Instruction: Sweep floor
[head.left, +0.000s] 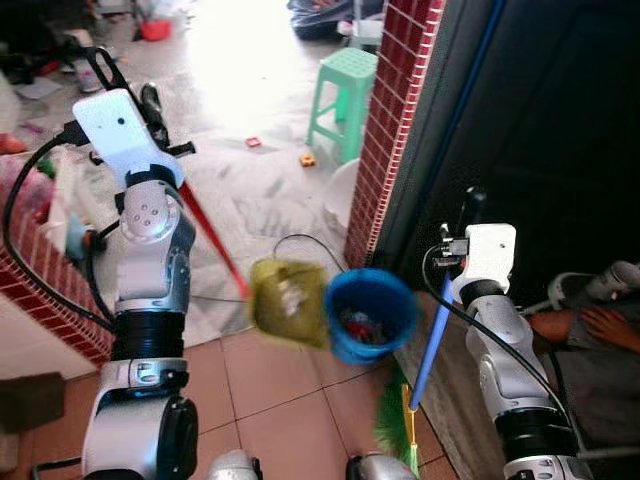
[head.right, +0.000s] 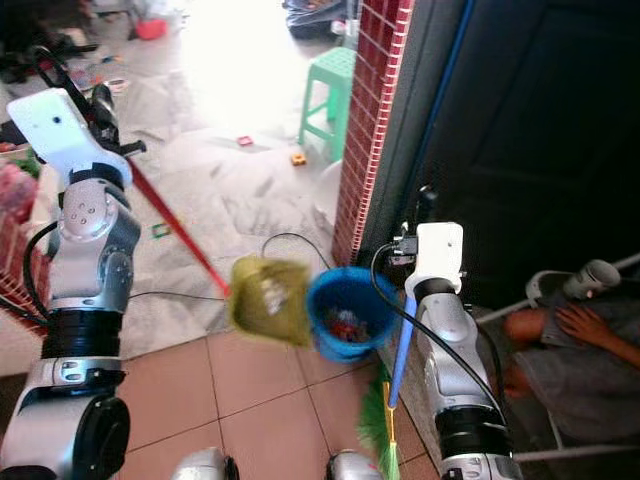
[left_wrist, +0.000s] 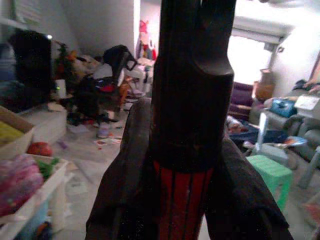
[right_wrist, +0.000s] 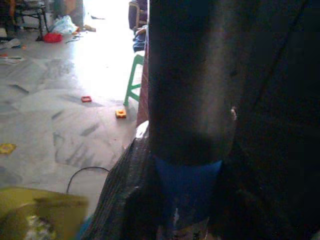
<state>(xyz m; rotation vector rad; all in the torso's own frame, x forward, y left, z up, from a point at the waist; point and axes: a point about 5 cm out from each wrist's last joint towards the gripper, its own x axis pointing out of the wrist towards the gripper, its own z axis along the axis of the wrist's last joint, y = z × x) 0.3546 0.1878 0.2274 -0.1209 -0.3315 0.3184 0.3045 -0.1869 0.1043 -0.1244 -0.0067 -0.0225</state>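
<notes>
Clamping shut, left pincer grips dustpan handle; right pincer grips broom handle.

The left arm rises upright on the robot's left, elbow bent, its white wrist block tipped forward and high. The left pincer has its black fingers closed around a red handle that slants down from it. The right arm stands lower on the right, forearm nearly vertical, cable looping beside the wrist. The right pincer points forward, its fingers clamped on a blue handle running down alongside the forearm.
</notes>
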